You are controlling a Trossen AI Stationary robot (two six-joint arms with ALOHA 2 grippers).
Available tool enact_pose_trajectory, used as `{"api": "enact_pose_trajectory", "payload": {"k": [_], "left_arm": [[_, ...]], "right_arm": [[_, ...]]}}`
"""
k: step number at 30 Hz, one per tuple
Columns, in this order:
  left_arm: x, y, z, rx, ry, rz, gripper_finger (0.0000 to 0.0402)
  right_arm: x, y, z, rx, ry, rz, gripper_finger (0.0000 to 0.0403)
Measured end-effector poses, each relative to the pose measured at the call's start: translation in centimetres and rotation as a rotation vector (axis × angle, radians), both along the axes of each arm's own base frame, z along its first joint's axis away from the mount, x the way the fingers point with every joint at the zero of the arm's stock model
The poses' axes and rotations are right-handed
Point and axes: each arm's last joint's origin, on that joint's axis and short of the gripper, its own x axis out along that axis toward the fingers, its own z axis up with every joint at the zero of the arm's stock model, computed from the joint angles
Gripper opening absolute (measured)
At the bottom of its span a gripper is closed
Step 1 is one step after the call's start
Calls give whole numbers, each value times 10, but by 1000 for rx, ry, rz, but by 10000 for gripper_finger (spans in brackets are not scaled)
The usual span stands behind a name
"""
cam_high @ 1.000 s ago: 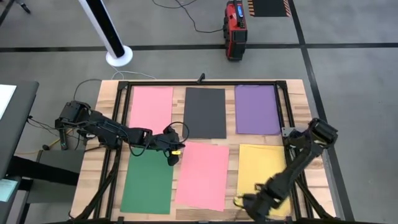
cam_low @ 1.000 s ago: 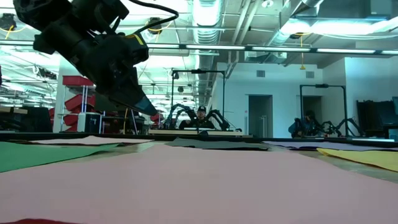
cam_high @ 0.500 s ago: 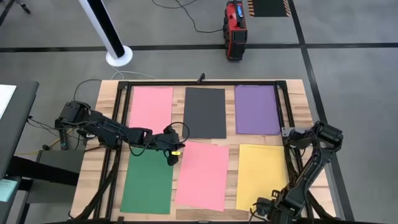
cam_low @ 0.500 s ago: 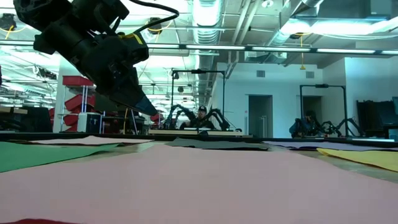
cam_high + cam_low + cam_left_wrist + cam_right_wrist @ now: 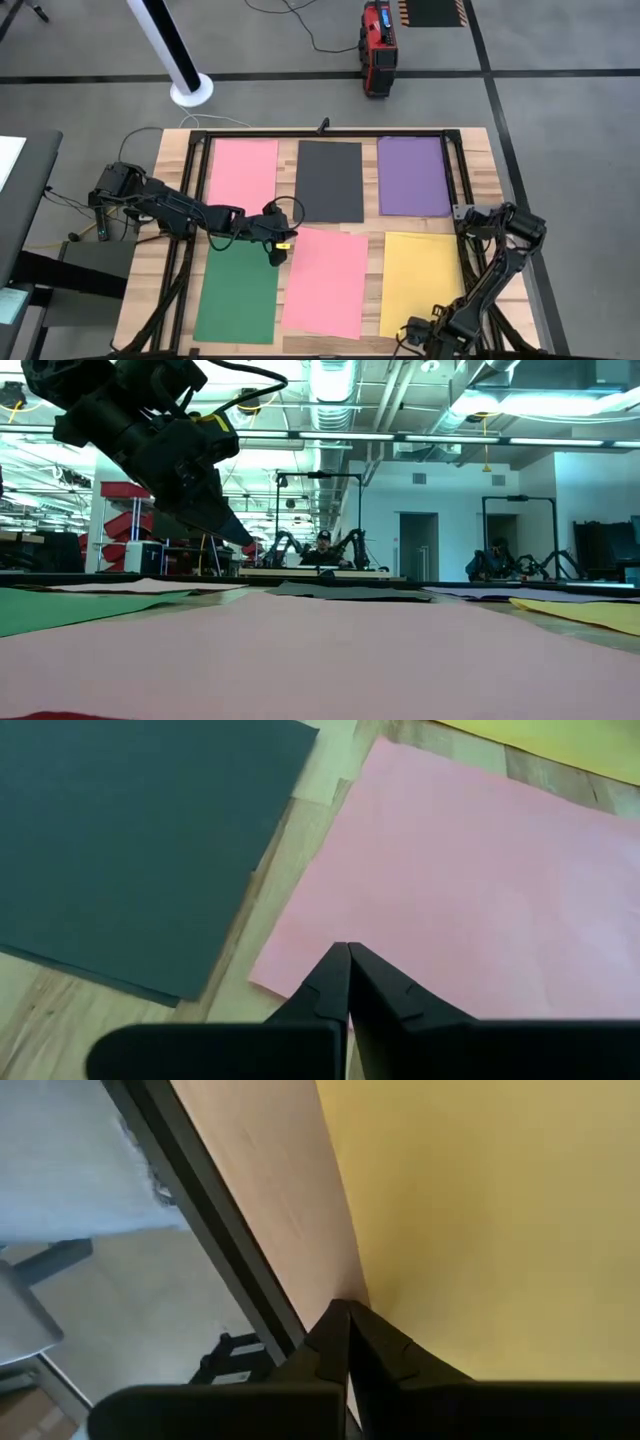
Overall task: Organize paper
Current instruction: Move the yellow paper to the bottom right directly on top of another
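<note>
While six flat matte paper [image 5: 324, 281] rectangles lie apart, left fingers [image 5: 335, 982] press together.

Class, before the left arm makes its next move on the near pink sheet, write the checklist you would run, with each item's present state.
1. Left end effector shut, fingers together: ok.
2. It is at a corner of the near pink sheet: ok.
3. Touching that sheet: cannot tell.
4. Right end effector shut, at the yellow sheet's edge near the table's front: ok.
5. Six sheets lie flat and apart, including green and dark grey: ok.
</note>
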Motion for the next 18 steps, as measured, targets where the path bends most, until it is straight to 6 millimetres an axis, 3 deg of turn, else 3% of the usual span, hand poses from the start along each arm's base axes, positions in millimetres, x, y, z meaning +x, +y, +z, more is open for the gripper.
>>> {"api": "enact_pose_trajectory", "payload": {"k": [18], "left_arm": [[-2,1,-2,12,23,9,0]], "right_arm": [[-13,0,-1,-37,84,-6,0]]}}
